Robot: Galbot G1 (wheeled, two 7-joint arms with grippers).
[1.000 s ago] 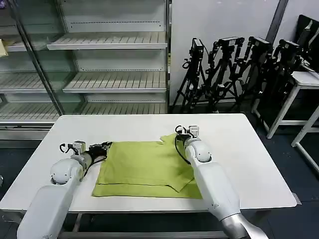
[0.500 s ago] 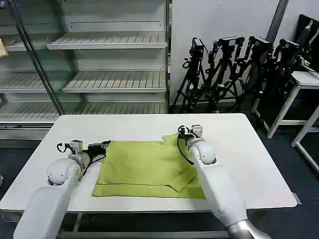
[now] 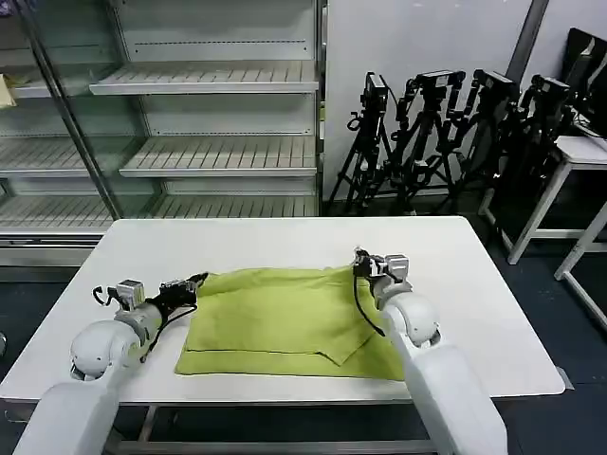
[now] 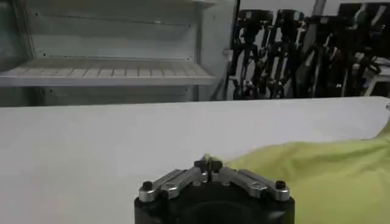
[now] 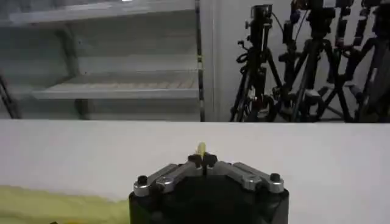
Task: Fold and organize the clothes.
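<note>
A lime T-shirt (image 3: 285, 318) lies partly folded on the white table (image 3: 474, 294), with a folded flap near its front right. My left gripper (image 3: 196, 282) pinches the shirt's far left corner; in the left wrist view its jaws (image 4: 209, 165) are shut with a bit of lime cloth between them, and the shirt (image 4: 329, 176) spreads beyond. My right gripper (image 3: 359, 259) holds the far right corner; in the right wrist view it (image 5: 202, 159) is shut on a sliver of lime cloth, and more of the T-shirt (image 5: 55, 204) shows low at the side.
Empty metal shelves (image 3: 209, 156) stand behind the table. Black tripods (image 3: 446, 133) lean against the wall at the back right, beside another white table (image 3: 579, 152). Bare tabletop lies on both sides of the shirt.
Both arms have drawn outward and toward the table's front, left gripper leftward and right gripper rightward, pulling the shirt's far edge taut and wider.
</note>
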